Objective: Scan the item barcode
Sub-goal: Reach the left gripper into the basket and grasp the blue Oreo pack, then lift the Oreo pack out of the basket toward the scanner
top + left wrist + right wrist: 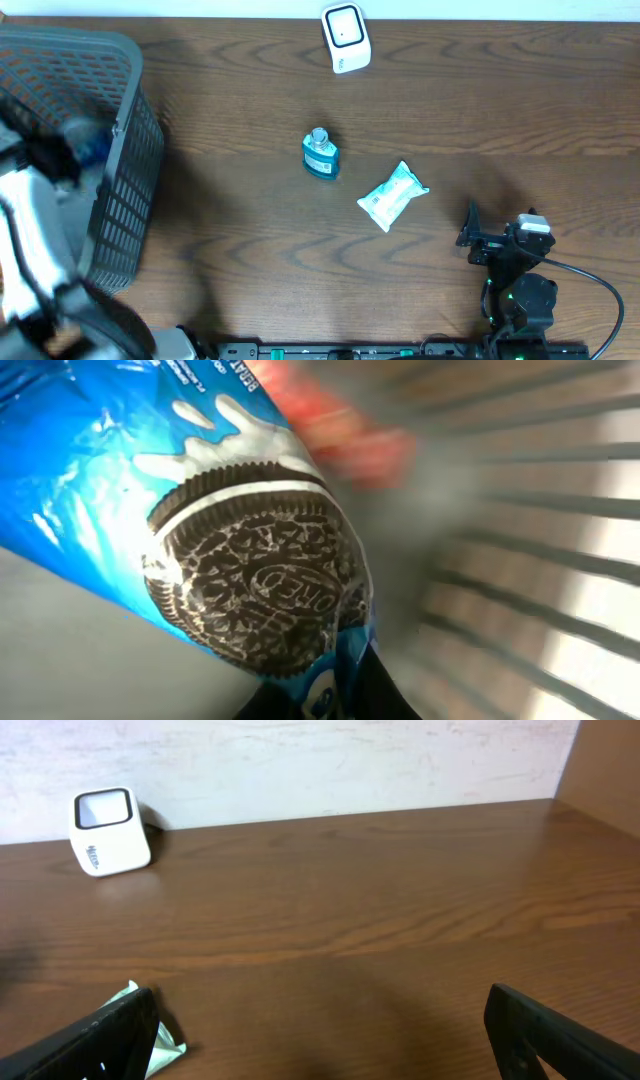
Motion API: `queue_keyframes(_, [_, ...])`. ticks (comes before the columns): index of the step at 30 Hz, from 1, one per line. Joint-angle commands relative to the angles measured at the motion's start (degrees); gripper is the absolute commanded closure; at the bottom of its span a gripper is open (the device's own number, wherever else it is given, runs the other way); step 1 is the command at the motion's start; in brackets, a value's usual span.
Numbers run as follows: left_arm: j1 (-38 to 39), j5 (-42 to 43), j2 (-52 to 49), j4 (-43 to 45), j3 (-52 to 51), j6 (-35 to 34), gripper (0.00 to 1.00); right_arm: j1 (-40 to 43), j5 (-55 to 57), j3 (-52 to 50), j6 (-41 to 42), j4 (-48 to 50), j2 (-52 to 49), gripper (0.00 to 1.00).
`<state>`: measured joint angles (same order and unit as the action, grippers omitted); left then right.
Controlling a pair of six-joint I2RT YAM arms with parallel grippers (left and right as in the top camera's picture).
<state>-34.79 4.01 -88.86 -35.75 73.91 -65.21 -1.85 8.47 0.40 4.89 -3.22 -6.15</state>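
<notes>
A blue Oreo cookie pack [200,510] fills the left wrist view, and my left gripper [335,695] is shut on its lower edge. From overhead, the left arm reaches into the grey mesh basket [125,210], where the blue pack [92,148] shows as a blur. No barcode is visible on the pack. The white scanner [346,38] stands at the table's far edge, also visible in the right wrist view [108,830]. My right gripper [470,238] rests open at the front right, with nothing between its fingers [100,1040].
A small blue bottle [321,156] stands mid-table. A white and teal packet [393,195] lies to its right, its corner beside the right gripper's left finger [165,1042]. Something red [345,420] lies blurred in the basket behind the pack.
</notes>
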Motion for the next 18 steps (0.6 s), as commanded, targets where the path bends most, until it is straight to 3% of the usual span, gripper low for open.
queue_keyframes(1, [-0.17, 0.55, 10.16, -0.26, 6.54, 2.64, 0.93, -0.50, 0.22, -0.09, -0.70, -0.24, 0.13, 0.01])
queue_keyframes(6, [-0.11, 2.45, 20.76, -0.24, 10.10, 2.54, 0.93, -0.50, 0.22, -0.09, -0.70, -0.22, 0.13, 0.01])
queue_keyframes(10, [2.62, 12.83, 26.18, -1.99, 10.10, 3.39, 0.92, -0.50, 0.22, -0.09, -0.70, -0.22, 0.13, 0.01])
queue_keyframes(14, [11.72, 16.90, 27.23, -6.82, 10.08, 11.93, 0.92, -0.50, 0.22, -0.09, -0.70, -0.24, 0.13, 0.01])
queue_keyframes(18, [24.15, 15.56, 24.22, -11.13, 9.94, 26.45, 0.92, -0.50, 0.22, -0.09, -0.70, -0.24, 0.13, 0.01])
